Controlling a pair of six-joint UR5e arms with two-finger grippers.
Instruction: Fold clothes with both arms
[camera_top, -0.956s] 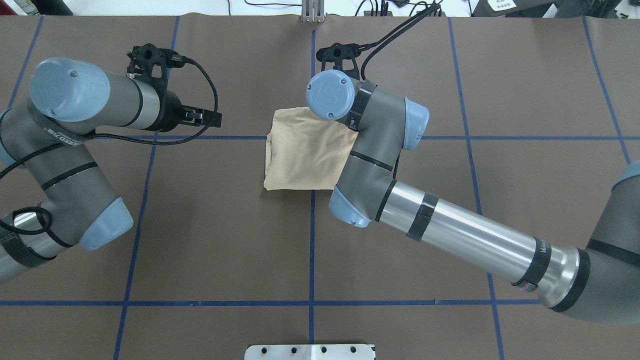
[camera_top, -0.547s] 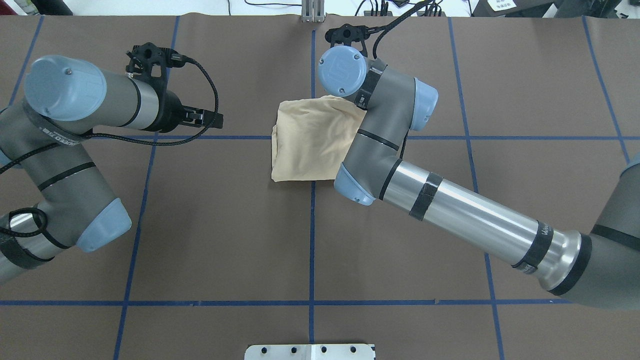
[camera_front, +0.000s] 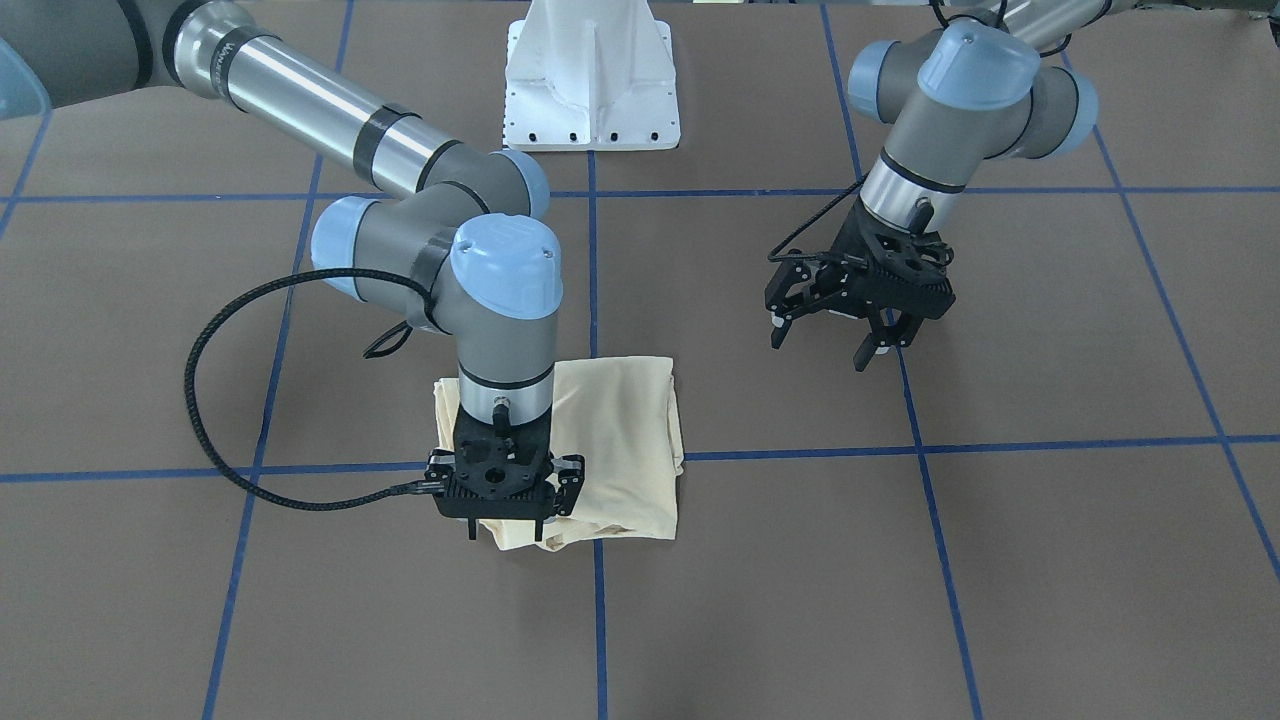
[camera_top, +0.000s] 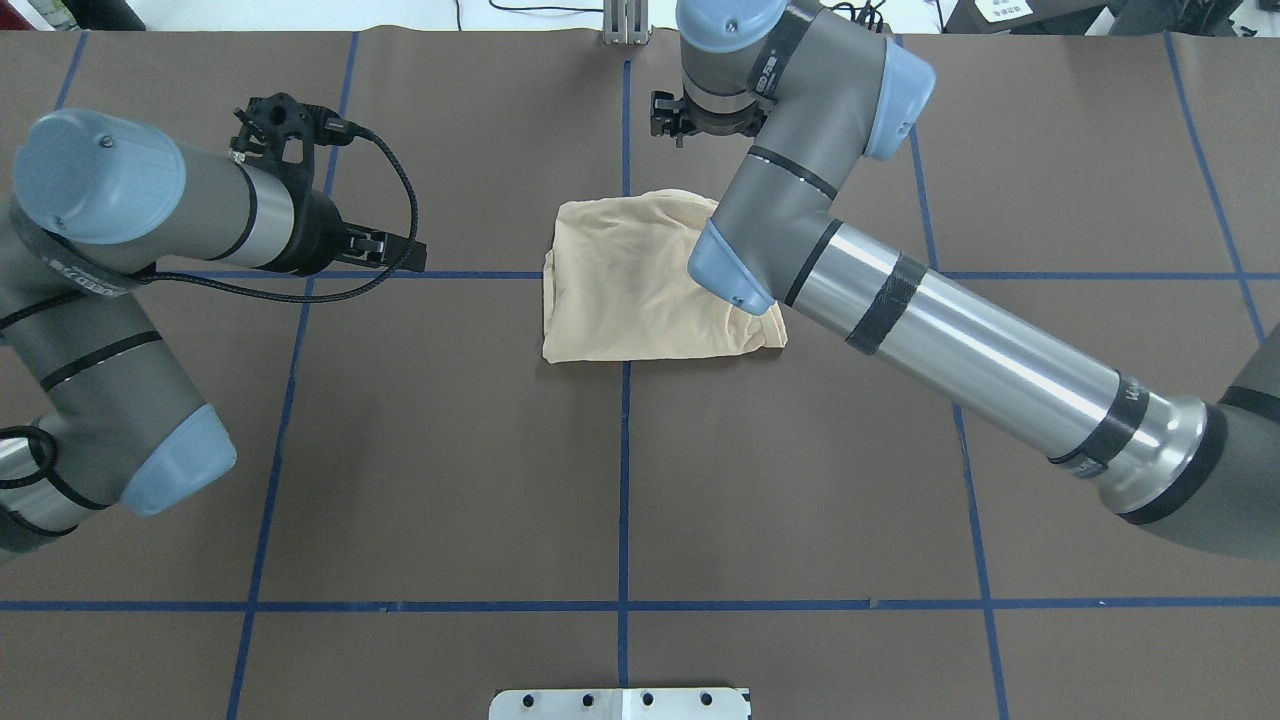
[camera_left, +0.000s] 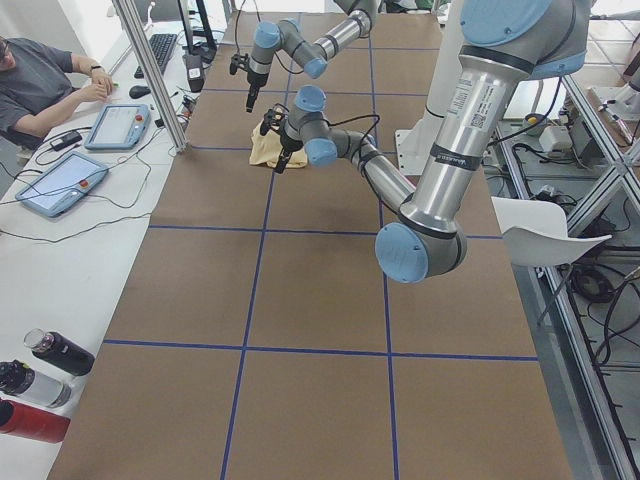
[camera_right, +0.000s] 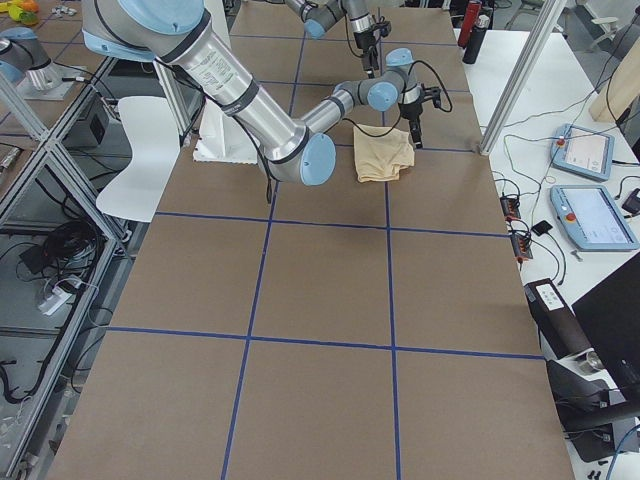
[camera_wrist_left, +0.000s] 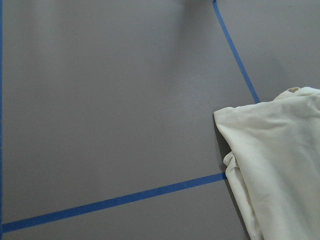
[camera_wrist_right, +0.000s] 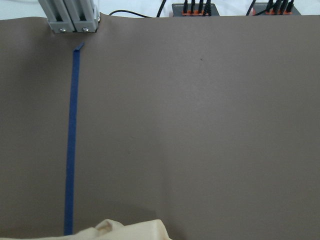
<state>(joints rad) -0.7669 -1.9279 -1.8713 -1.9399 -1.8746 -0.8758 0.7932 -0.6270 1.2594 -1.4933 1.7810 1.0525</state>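
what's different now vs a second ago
The right gripper travelled toward the far side of the table, from over the folded shirt to its far edge; it is opening and holds no cloth. The shirt slid slightly the same way and more of it shows. The left gripper drew back a little; it is open, apart from the shirt. The shirt stayed folded.

arms (camera_top: 960, 350) silver-grey | joint caps (camera_top: 95, 175) light blue | cables (camera_front: 189, 388) black, braided

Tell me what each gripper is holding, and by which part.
Black left gripper: nothing, jaws open. Black right gripper hangs at the far edge of the folded pale cream-yellow T-shirt; it holds nothing, jaws opening.
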